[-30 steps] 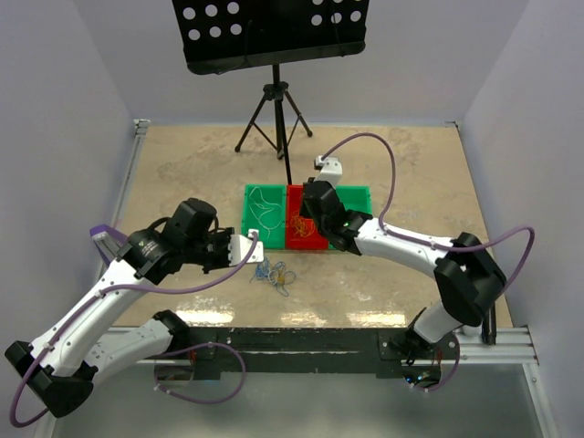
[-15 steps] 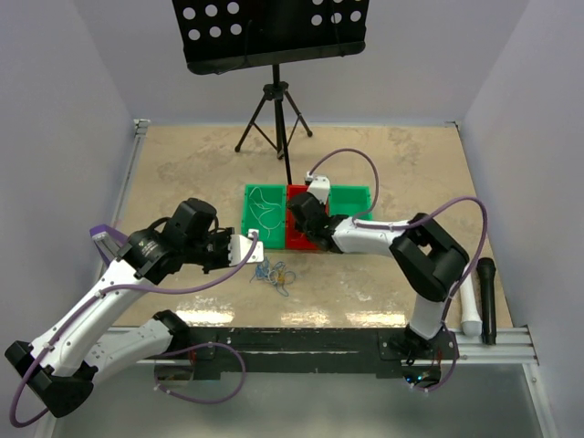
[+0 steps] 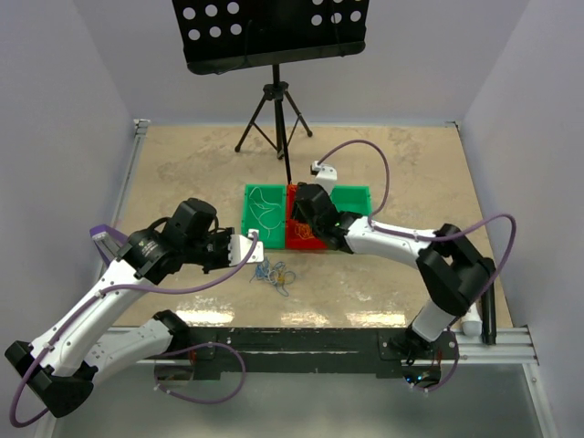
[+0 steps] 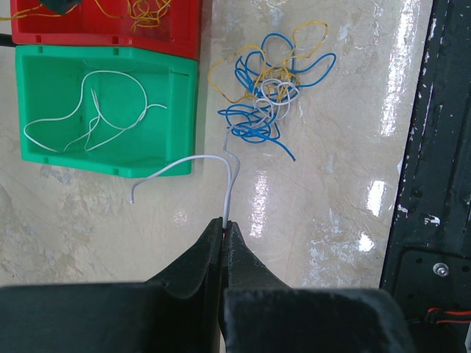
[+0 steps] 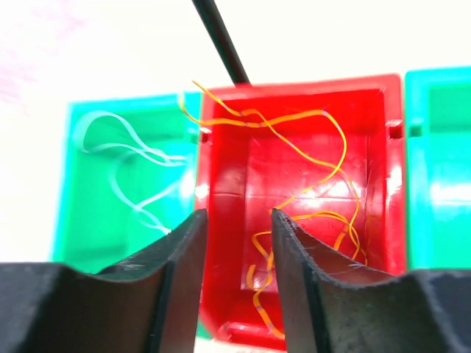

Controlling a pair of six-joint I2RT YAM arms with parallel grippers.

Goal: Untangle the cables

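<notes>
no text, label, brand, number or sign can be read in any of the views.

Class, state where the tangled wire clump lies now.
Top view: the tangled clump lies on the table, slightly left of centre, on the near side of the green bin, beside the left claw.
</notes>
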